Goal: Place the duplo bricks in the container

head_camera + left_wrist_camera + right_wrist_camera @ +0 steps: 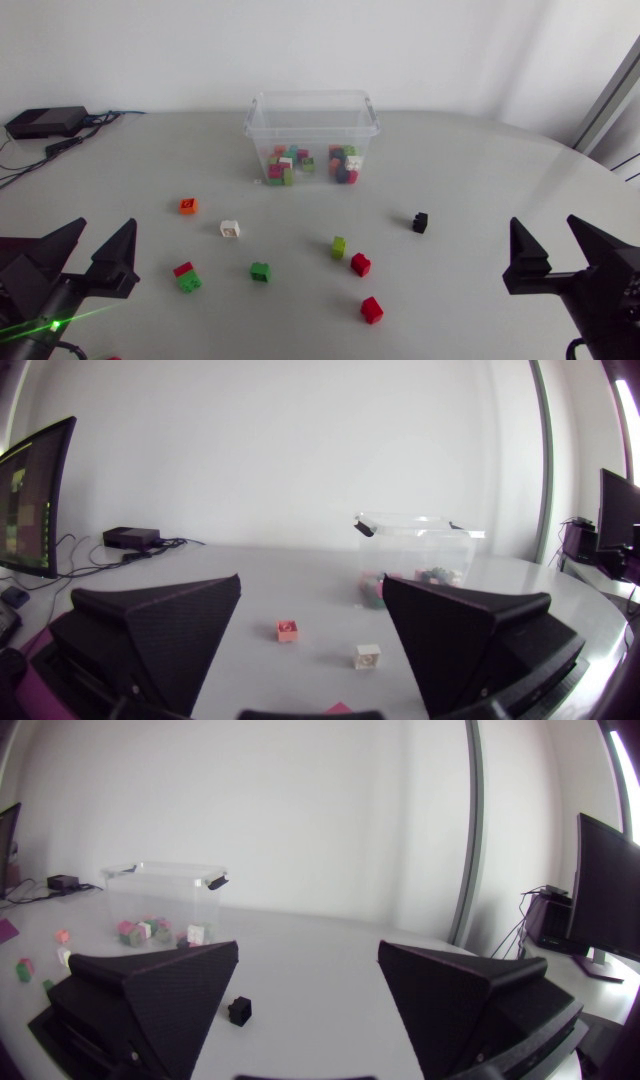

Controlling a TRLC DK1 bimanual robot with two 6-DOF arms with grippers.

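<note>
The bricks are small and the jaws are big. If the jaws come down a bit off, a finger could bump a brick and slide it away. The light green brick (339, 247) and a red brick (360, 264) sit just beside each other, ahead of the right jaws toward the middle. A grab there could catch one and shove the other. The container (311, 135) looks light and stands far ahead of both jaws, so a bump could push it. A brick let go from too high could bounce out.

Both arms sit low at the near edge of the tabletop (480, 170), one on each side. The left jaws are wide open and hold nothing. The orange brick (287, 630) and white brick (368, 655) lie ahead of them. The right jaws are wide open and empty too, with the black brick (238, 1010) just ahead.
</note>
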